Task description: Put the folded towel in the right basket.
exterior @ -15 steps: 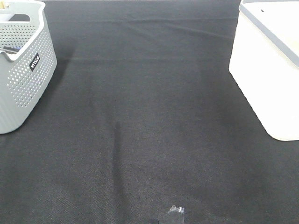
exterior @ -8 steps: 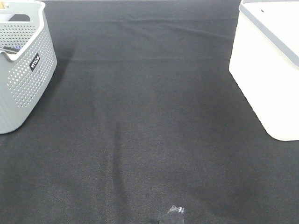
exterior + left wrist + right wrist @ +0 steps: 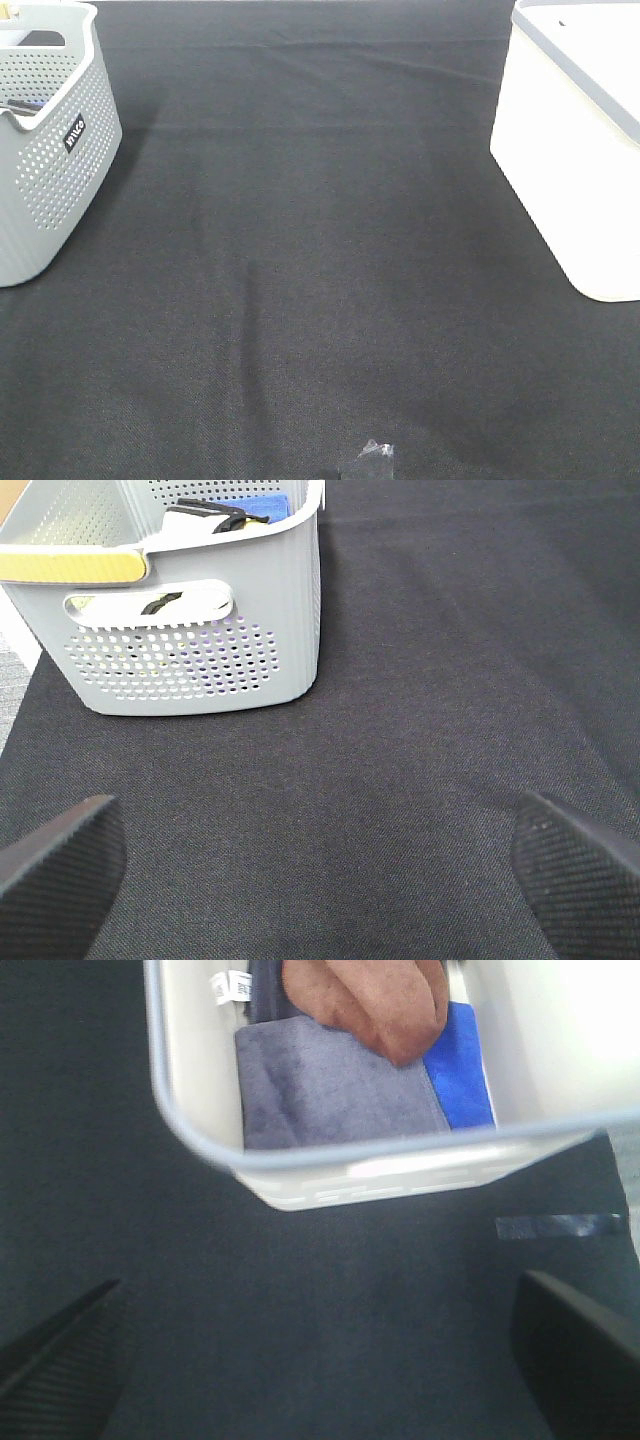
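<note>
black woven cloth covers the whole table, a few shallow creases running across the upper part of the overhead frame and one faint vertical fold low centre. upper left of that frame i see a grey perforated basket with a small dark label on its side, cut off by the edge. upper right sits the white basket, solid walls, grey rim, also cropped. the two are well apart with bare cloth between. at the bottom edge, just right of centre, a small crumpled scrap of clear tape lies on the cloth. neither arm shows in the overhead view.

my left wrist view: the left gripper has its jaws spread wide, one dark textured finger in each lower corner, nothing between them but cloth. the grey basket fills the upper left of this frame, a yellow handle strip on its rim, something blue and some dark and white items inside that i can't make out.

my right wrist view: the right gripper is also spread wide with nothing held, fingers in the lower corners. the white basket takes up the top of the frame. inside it, a folded grey towel lies flat, a brown cloth overlapping its upper edge, a blue cloth just beside it. a strip of clear tape is stuck on the black cloth at right, near the basket.
</note>
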Tool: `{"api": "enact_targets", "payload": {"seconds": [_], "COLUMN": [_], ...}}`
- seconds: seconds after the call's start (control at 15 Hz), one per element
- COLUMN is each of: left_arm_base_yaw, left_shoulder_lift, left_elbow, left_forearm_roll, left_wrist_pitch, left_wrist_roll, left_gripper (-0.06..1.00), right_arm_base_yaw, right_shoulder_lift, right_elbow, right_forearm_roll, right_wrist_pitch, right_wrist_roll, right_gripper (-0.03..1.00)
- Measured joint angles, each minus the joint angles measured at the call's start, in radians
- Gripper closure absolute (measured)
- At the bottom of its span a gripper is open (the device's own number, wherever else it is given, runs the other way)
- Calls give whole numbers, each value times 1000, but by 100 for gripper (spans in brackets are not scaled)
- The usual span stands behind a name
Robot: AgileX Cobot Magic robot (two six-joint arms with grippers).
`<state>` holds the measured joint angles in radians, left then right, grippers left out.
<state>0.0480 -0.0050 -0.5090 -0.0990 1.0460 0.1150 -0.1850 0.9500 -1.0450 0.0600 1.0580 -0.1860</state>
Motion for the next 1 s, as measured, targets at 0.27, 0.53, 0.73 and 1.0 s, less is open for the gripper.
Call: {"api": "enact_targets", "payload": {"seconds": [0.27, 0.53, 0.73, 1.0], "left_arm_base_yaw": [0, 0, 0, 0], "left_shoulder_lift": [0, 0, 0, 0], "left_elbow": [0, 0, 0, 0], "left_forearm_roll": [0, 0, 0, 0], "left_wrist_pitch": [0, 0, 0, 0], "left_wrist_roll": [0, 0, 0, 0], "left_gripper": [-3, -3, -3, -3], "right_arm_base_yaw": [0, 9, 85, 103], "right_shoulder_lift": [-245, -518, -703, -941], "right_elbow": [42, 251, 401, 539], "right_forearm_roll": [11, 26, 37, 21], "right_wrist_pitch": [-17, 34, 35, 44], "right_wrist_roll": [18, 19, 21, 118], "right_gripper": [-1, -1, -1, -1]}}
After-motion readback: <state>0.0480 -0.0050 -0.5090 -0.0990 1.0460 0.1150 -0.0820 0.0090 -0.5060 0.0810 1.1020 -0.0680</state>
